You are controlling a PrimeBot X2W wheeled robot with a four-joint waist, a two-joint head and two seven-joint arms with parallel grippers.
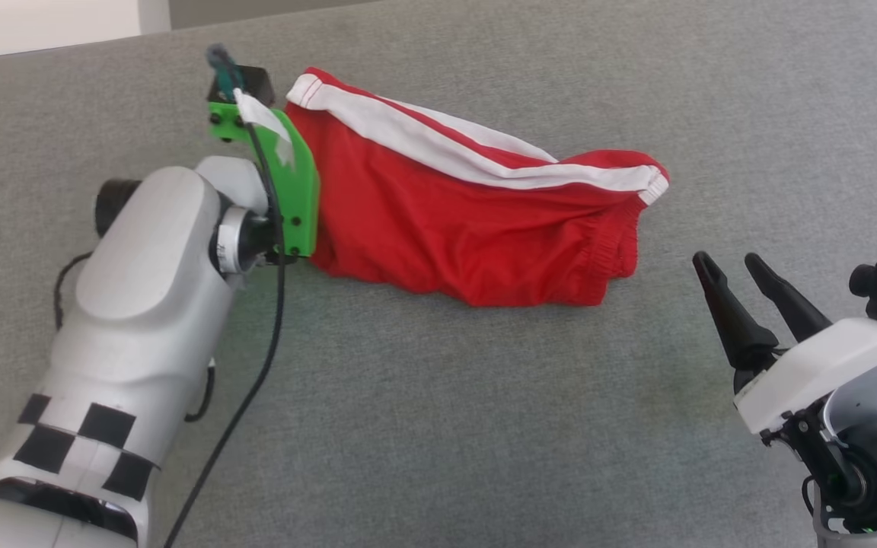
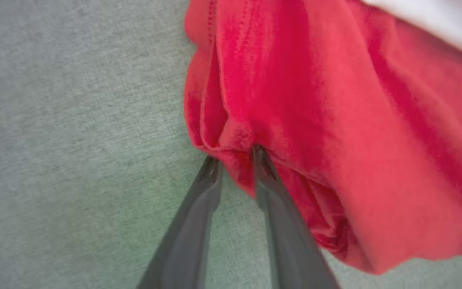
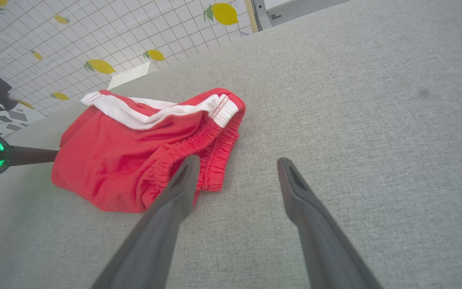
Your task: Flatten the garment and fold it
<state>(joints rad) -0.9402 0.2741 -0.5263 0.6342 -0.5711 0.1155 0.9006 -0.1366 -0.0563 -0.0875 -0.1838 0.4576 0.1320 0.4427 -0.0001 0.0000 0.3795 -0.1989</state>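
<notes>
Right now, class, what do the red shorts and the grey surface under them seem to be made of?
The shorts: thin, probably synthetic knit, slightly sheeny; it crumples in soft folds, with a gathered elastic waistband. The surface: grey woven-looking cloth, matt; a fine flecked weave shows, fibre unclear.

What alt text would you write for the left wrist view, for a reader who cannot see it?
The left claw pinches a bunched edge of the red shorts between its two dark fingers. The shorts cover the right side, with a white stripe at the top right; a grey cloth surface lies on the left.
</notes>
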